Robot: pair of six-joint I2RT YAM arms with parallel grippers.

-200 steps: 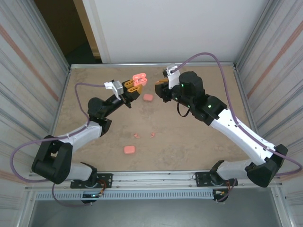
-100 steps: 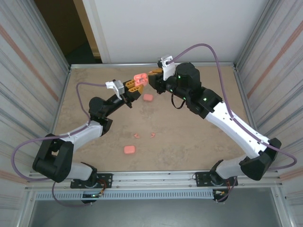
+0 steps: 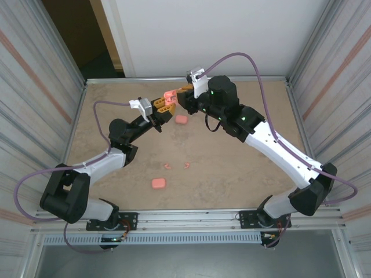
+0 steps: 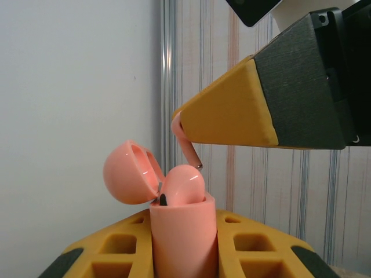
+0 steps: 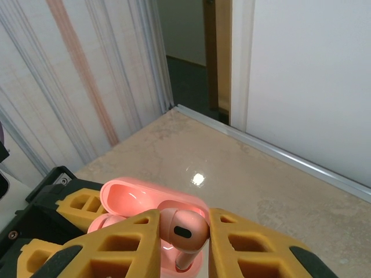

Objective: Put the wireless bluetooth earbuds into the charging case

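"What's moved?"
"The right gripper point(image 3: 182, 95) has swung in from the right, up to the charging case point(image 4: 183, 234)."
"And the grips?"
"The left gripper point(image 3: 164, 109) pinches the case upright, lid open. The right gripper pinches an earbud point(image 5: 181, 230) just above the case's mouth. Two loose earbuds point(image 3: 167, 166) lie on the table point(image 3: 232, 168), well apart from the case."

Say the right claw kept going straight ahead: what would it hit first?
Probably the open pink case held upright in the left gripper. The right gripper, shut on an earbud, points at its mouth, so the earbud would touch first; exact depth is unclear.
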